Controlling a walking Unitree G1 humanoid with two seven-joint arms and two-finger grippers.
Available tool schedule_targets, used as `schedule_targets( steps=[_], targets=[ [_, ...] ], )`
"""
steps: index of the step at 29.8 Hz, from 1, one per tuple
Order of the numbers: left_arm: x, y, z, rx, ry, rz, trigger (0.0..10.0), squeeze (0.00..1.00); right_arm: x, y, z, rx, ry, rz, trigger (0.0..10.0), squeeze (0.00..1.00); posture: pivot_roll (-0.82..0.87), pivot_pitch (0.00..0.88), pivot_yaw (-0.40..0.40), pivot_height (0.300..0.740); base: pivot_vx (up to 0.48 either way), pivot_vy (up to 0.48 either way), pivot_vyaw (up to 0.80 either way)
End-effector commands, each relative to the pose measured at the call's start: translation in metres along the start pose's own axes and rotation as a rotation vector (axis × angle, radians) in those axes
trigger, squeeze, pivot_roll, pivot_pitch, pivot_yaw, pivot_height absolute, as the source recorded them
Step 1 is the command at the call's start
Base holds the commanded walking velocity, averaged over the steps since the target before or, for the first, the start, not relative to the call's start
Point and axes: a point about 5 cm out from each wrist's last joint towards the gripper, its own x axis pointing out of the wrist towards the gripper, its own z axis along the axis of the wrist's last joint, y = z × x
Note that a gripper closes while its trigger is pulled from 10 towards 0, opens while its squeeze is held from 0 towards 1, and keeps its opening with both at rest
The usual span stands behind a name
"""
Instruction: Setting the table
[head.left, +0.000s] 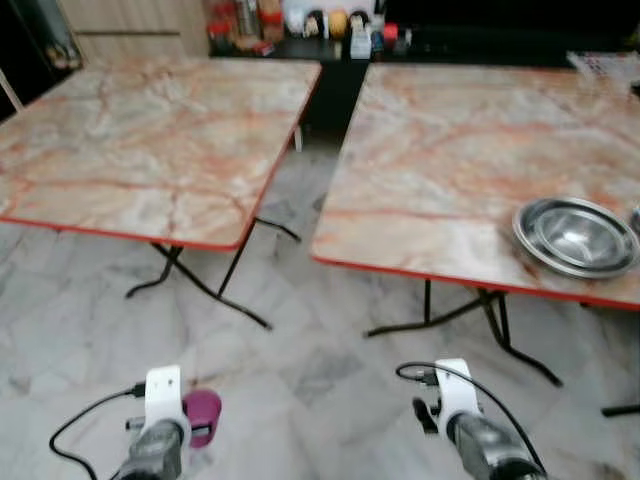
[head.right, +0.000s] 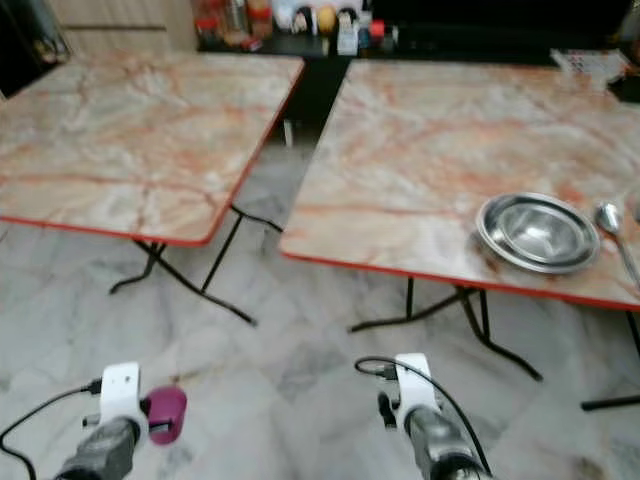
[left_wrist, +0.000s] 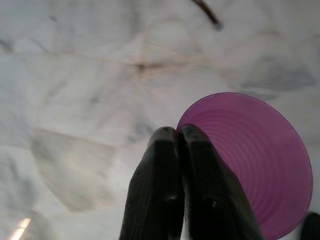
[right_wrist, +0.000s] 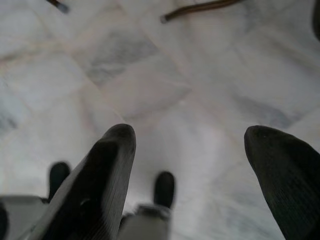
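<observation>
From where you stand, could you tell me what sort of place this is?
Probably a home dining area: two marble-patterned folding tables, a steel bowl and spoon on the right-hand table, and bottles and jars on a dark counter behind.

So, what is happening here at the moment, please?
The robot stands on the marble floor facing two marble-pattern folding tables. Its left gripper is shut on the rim of a purple cup, held low, away from the tables. The right gripper is open and holds nothing. On the right table a steel bowl sits near the front edge, with a spoon beside it. The cup has not yet been set on a table.
</observation>
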Motion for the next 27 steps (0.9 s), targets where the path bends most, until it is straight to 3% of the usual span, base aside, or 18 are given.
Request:
schedule_targets(
  steps=[1, 18, 27],
  targets=[
    [-0.0014, 0.0113, -0.0067, 0.018, 0.024, 0.023, 10.0, 0.0, 0.001, 0.0058, 0.0095, -0.004, -0.031, 0.011, 10.0, 0.0, -0.03, 0.066, 0.066, 0.74, 0.0, -0.375, 0.0],
    [-0.0013, 0.0113, -0.0067, 0.025, 0.026, 0.016, 10.0, 0.0, 0.001, 0.0062, 0.0089, 0.01, -0.034, 0.012, 10.0, 0.0, -0.03, 0.068, 0.068, 0.74, 0.0, -0.369, 0.0],
    [-0.001, 0.0114, -0.006, 0.006, 0.032, 0.015, 10.0, 0.0, 0.001, 0.0065, 0.0093, 0.004, -0.031, 0.02, 10.0, 0.0, -0.03, 0.065, 0.065, 0.74, 0.0, 0.0, -0.68]
  ],
)
